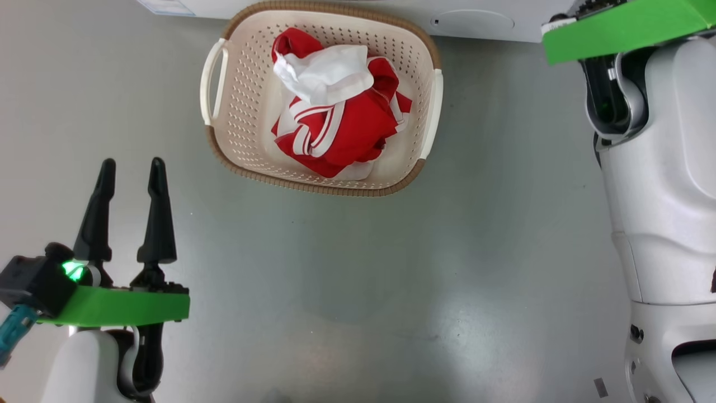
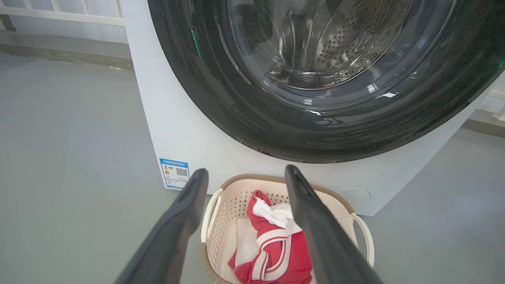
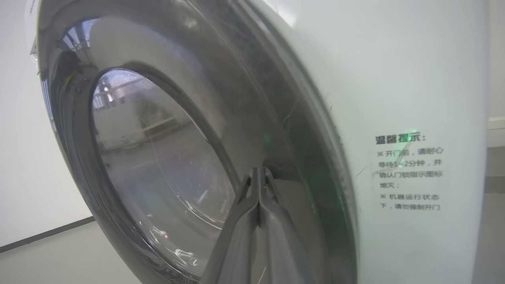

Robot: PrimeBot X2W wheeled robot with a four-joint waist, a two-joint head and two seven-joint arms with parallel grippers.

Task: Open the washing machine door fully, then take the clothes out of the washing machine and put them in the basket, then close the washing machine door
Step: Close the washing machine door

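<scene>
Right tool (image 3: pixel 259 170) is pressed together at the black rim of the washing machine door (image 3: pixel 177 150), left tool (image 1: pixel 131 163) spread wide above the floor (image 1: pixel 391 280). Clothes (image 1: pixel 341 129) are piled in the basket (image 1: pixel 313 187).

Glossy grey floor (image 1: pixel 358 280), white wall (image 3: pixel 23 157)

Bright, even light. Glare streaks the glass of the washing machine door (image 2: pixel 323 79); a pale sheen lies on the floor (image 1: pixel 447 313). Wrist views bend at the edges.
</scene>
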